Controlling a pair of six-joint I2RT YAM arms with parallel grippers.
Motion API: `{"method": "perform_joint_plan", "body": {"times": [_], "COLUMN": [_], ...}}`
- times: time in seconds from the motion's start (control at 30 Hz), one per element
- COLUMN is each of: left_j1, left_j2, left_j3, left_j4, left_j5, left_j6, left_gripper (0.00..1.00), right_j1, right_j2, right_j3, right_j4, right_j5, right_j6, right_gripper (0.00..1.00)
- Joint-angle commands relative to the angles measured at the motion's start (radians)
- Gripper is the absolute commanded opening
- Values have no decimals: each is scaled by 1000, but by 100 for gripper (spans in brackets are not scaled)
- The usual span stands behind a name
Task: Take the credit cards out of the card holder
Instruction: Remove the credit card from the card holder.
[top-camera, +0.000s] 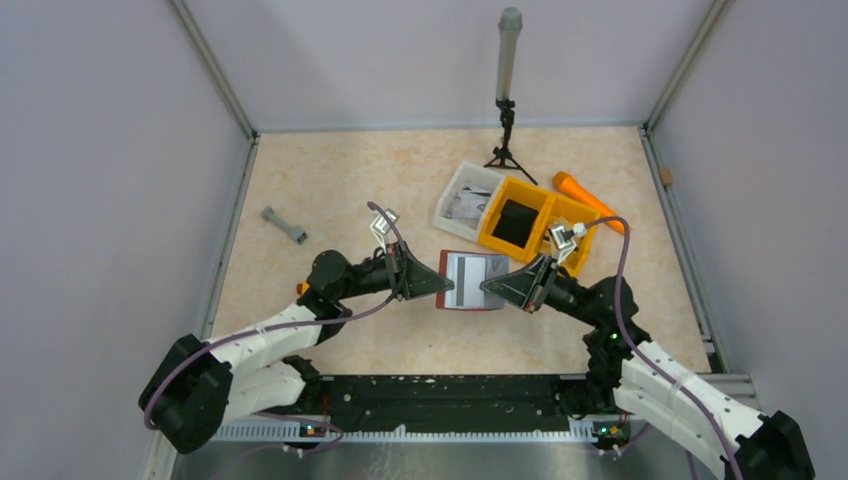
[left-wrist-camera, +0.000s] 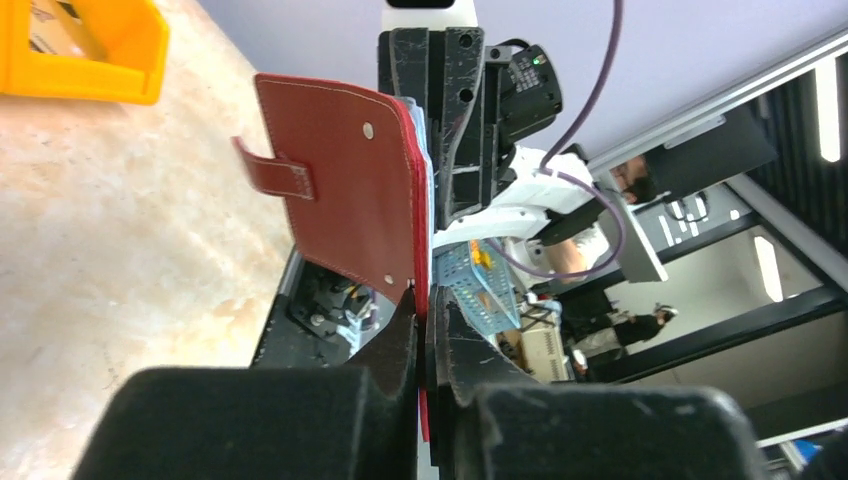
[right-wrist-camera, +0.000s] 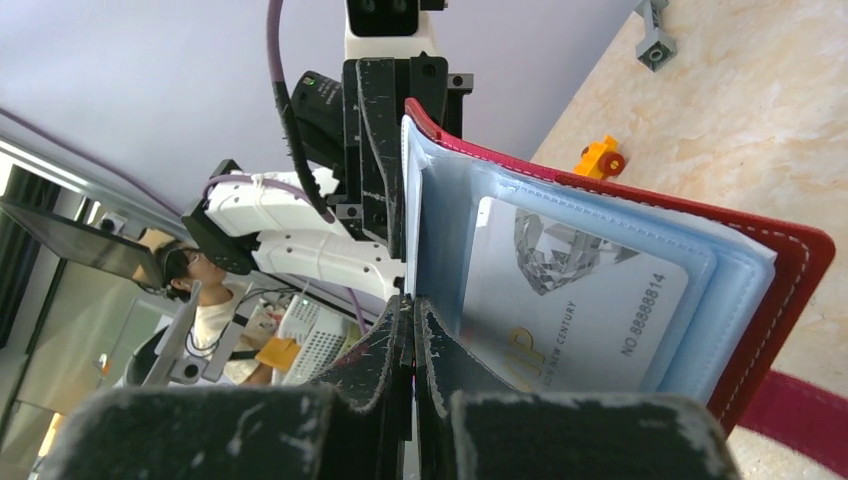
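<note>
The card holder (top-camera: 472, 280), dark red with a snap tab, hangs open above the table between my two grippers. The left gripper (top-camera: 440, 283) is shut on its left edge; the left wrist view shows the red cover (left-wrist-camera: 340, 190) running into the shut left gripper (left-wrist-camera: 424, 310). From the other side the right gripper (top-camera: 488, 287) pinches it, and the right gripper (right-wrist-camera: 412, 310) is shut on a thin pale blue sleeve leaf. One of the credit cards (right-wrist-camera: 580, 310), whitish with printed lettering, sits in a blue sleeve inside the red cover (right-wrist-camera: 790, 260).
A yellow-orange divided bin (top-camera: 530, 225) and a white tray (top-camera: 465, 200) stand just behind the grippers, with an orange tool (top-camera: 585, 195) to their right. A small tripod (top-camera: 507, 100) stands at the back. A grey piece (top-camera: 284, 225) lies on the left.
</note>
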Motion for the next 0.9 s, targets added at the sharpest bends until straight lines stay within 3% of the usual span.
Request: {"method": "perform_joint_plan", "body": {"times": [0.0,0.07,0.1,0.43,0.67,0.7,0.77,0.87], "left_j1": [-8,-10,-11,-11,-11,-11,-17,-31], "left_j2": [-51,-61,-67,-138,-142,-132,-110,-89], "left_j3": [59,68,68,28,28,36,47,56], "left_j4": [-154,-195,-200,-186,-188,-193,-193,-179], "left_j5": [-38,-44,-47,-94,-83,-71,-57,-61], "left_j6": [122,143,148,141,137,138,136,143], "left_gripper": [4,5,0,0,0,5,25,39], "right_j1": [-11,-11,-10,-13,-14,-14,-14,-14], "right_j2": [-6,-6,-8,-61,-56,-49,-25,15], "right_j3": [33,35,37,20,1,5,15,19], "right_j4": [26,23,18,-94,-34,-28,-13,33], "right_j5": [-14,-18,-18,37,18,12,-6,-35], "right_j6": [-22,-22,-26,-72,-50,-48,-43,-28], "right_gripper": [0,0,0,0,0,0,0,0]}}
